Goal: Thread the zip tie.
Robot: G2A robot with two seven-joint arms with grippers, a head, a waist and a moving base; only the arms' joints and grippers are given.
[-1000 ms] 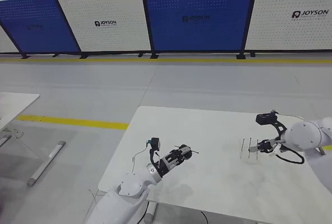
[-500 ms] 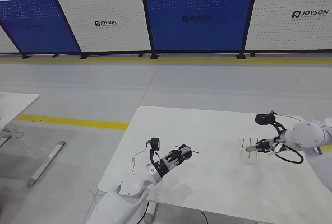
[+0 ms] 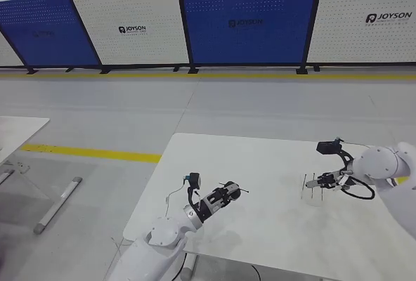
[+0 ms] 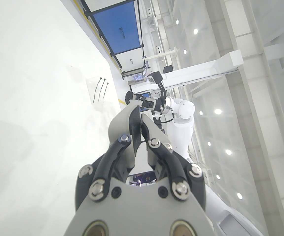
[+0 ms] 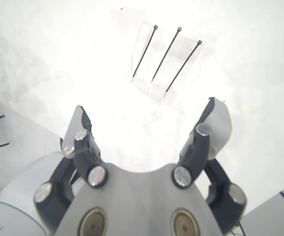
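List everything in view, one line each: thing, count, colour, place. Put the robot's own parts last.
zip ties: four, black, three side by side on the clear plate and one held in the left end effector
clear plate: one, transparent, on the table's right part
table: one, white, under both arms
side table: one, white, far left in the top view
wall panels: several, blue and white, across the floor
left end effector: one, grey and black, shut, over the table's near left part
right end effector: one, grey and black, open, near the ties' pointed ends
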